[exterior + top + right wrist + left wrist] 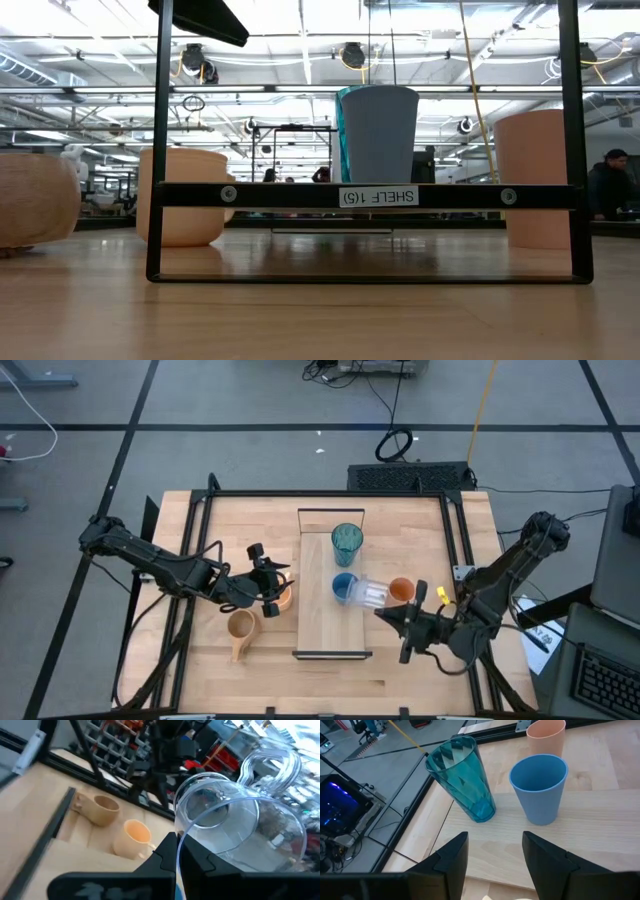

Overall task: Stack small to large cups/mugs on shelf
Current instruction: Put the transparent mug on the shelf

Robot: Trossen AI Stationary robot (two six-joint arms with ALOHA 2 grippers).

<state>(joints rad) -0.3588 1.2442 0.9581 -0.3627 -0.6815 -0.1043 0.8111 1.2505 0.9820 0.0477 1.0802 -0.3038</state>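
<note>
The shelf (320, 630) lies along the middle of the table. The teal tumbler (347, 543) and the blue cup (343, 586) stand upright on it. My right gripper (385, 610) is shut on the clear glass mug (371, 596), which is tipped on its side between the blue cup and the orange cup (402, 590); that cup stands on the table right of the shelf. My left gripper (270, 586) is open over the orange mug (285, 598), left of the shelf. The tan mug (240, 628) stands nearer the front. My right gripper pinches the clear glass mug's wall at its rim (186, 827) between its two fingers, which come slanting from the table's right and near side. The mug is tipped, its handle (270, 767) away from the fingers. Whether it touches the shelf, I cannot tell.
The shelf has dark rails at its two short ends (365, 196). Bare board lies on its near half (330, 640). A dark frame borders the tabletop (330, 493). In the left wrist view the teal tumbler (462, 777), blue cup (539, 787) and orange cup (546, 737) stand ahead.
</note>
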